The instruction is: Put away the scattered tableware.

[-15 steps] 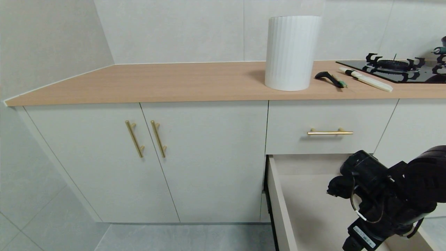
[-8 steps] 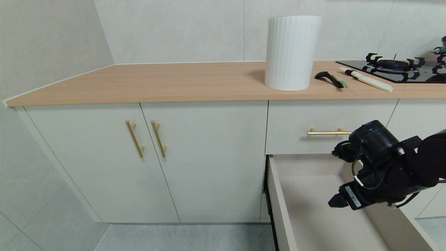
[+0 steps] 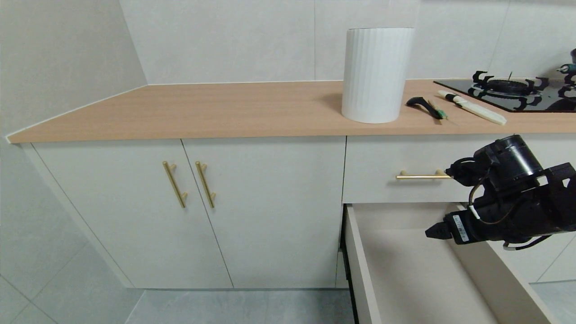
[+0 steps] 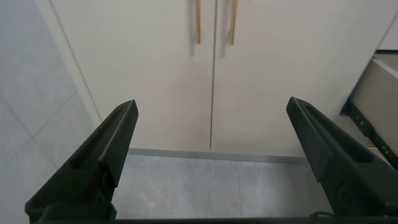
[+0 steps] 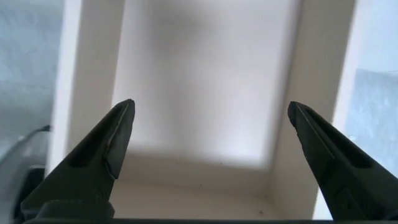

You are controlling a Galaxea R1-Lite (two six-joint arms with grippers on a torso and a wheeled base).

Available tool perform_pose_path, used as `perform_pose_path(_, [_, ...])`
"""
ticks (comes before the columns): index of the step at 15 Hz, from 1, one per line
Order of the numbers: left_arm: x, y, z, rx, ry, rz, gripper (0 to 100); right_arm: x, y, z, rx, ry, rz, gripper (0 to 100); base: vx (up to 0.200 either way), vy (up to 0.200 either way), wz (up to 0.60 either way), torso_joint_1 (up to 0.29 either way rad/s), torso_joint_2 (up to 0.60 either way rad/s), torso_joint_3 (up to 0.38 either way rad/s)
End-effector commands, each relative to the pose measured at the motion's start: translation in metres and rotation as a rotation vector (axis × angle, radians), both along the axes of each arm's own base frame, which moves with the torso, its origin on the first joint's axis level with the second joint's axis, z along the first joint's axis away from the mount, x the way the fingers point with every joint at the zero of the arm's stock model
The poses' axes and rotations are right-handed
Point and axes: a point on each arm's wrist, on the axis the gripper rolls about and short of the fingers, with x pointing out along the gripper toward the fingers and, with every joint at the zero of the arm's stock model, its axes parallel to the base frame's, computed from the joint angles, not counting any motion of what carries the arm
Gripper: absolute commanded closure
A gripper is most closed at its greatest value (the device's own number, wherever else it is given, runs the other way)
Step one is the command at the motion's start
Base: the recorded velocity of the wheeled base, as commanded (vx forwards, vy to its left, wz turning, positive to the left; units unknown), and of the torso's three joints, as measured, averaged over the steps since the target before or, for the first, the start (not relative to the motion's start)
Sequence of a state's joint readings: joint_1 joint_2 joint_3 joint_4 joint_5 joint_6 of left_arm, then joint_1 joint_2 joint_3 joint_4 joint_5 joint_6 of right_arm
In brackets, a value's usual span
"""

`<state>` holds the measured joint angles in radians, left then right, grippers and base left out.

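On the wooden countertop [image 3: 225, 108], right of a tall white ribbed canister [image 3: 377, 74], lie a black-handled utensil [image 3: 423, 102] and a cream knife [image 3: 472, 107]. Below them a lower drawer [image 3: 356, 252] stands pulled out, its inside bare. My right gripper [image 3: 435, 231] hangs over the drawer's right side, well below the counter. In the right wrist view it [image 5: 210, 107] is open, with the pale drawer floor [image 5: 205, 81] between its fingers. My left gripper [image 4: 211, 104] is open too, facing the cabinet doors [image 4: 261, 93] low near the floor.
A black gas hob [image 3: 508, 90] sits at the counter's far right. A shut drawer with a gold handle [image 3: 420, 176] is just above the open one. Two cabinet doors with gold handles [image 3: 189, 184] are left of the drawers. The counter's left half is bare.
My right arm has risen from low inside the drawer to just above its right wall. The head camera has tilted slightly, so the counter sits lower in the picture.
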<state>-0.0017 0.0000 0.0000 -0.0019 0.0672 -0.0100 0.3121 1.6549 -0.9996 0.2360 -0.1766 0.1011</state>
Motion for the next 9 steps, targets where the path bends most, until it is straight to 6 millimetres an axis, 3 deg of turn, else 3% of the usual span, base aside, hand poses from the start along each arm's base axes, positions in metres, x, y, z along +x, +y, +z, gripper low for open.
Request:
perform_pose_path(1, [0.0, 0.0, 0.0001, 0.001, -0.001, 0.0, 0, 0.0001, -0.0002, 0.0019, 0.003, -0.013, -0.002, 0, 0.0, 0.0, 0.0, 0.188, -0.38, -0.305])
perform_pose_path(9, [0.0, 0.0, 0.0, 0.001, 0.0, 0.0, 0, 0.0009, 0.0, 0.0048, 0.014, -0.044, -0.003, 0, 0.0, 0.0, 0.0, 0.173, -0.5, -0.286])
